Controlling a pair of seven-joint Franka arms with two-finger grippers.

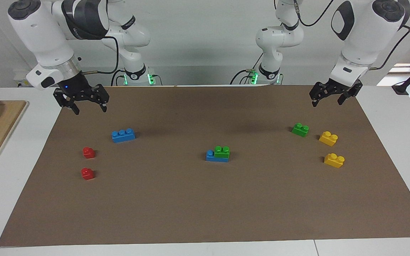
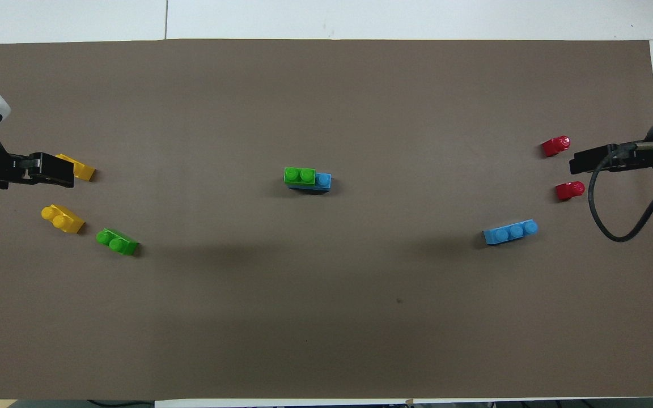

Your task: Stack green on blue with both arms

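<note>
— Where is each pincer hanging?

— The left pincer (image 1: 327,99), fingers apart and gripping nothing, is hovering over the brown mat (image 1: 205,213) at its arm's end. The right pincer (image 1: 88,106), also apart and empty, is waiting at the other end.

— What is sitting around them?

— A loose green brick (image 1: 300,129) and two yellow bricks (image 1: 328,138) are lying near the left pincer; a loose blue brick (image 1: 123,135) and two red bricks (image 1: 88,152) near the right.

— And mid-worktop?

— The stacked green brick (image 1: 222,152) is resting on the other blue brick (image 1: 213,156), nothing crowding it.

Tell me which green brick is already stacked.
The green brick at the mat's middle: it sits on a blue brick. The other green brick lies alone beside the yellow bricks.
</note>
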